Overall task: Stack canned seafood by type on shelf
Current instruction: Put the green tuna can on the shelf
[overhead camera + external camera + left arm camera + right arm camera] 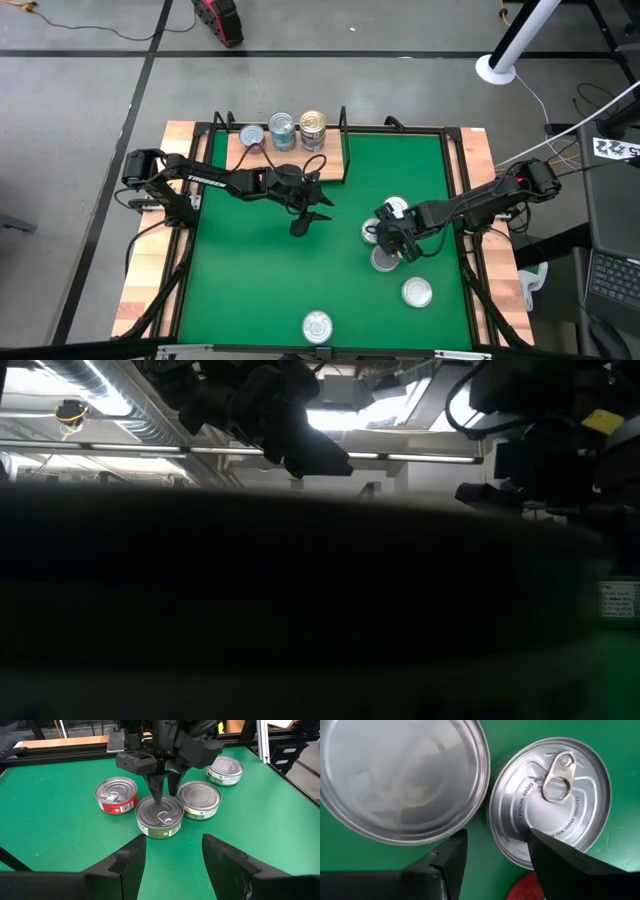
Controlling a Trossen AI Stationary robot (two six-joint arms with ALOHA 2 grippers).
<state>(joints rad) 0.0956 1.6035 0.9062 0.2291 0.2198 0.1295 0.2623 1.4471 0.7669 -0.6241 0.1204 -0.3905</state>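
Several squat silver-lidded tins lie on the green mat [250, 290]. The left wrist view shows a red-labelled tin [116, 795], a tin with a pull tab [160, 816], a tabless tin [200, 800] and a farther one [225, 770]. My right gripper [388, 238] is open and points down over this cluster. One finger [155, 790] stands over the tab tin's lid [550, 800]. The other stands at the gap beside the tabless tin [400, 780]. My left gripper [310, 208] is open and empty over the mat's middle. The wooden shelf [240, 155] carries three stacks of tins [282, 130]. My right gripper points down with one finger over the tab tin's lid near its rim [530, 837] and the other outside that rim. I cannot tell whether either finger touches the tin. The tin sits flat on the mat.
Two more tins lie alone on the mat near the front edge [417, 292] [317, 326]. Black frame rails [460, 170] border the mat. The low view is mostly blocked by something dark close to the camera [300, 610].
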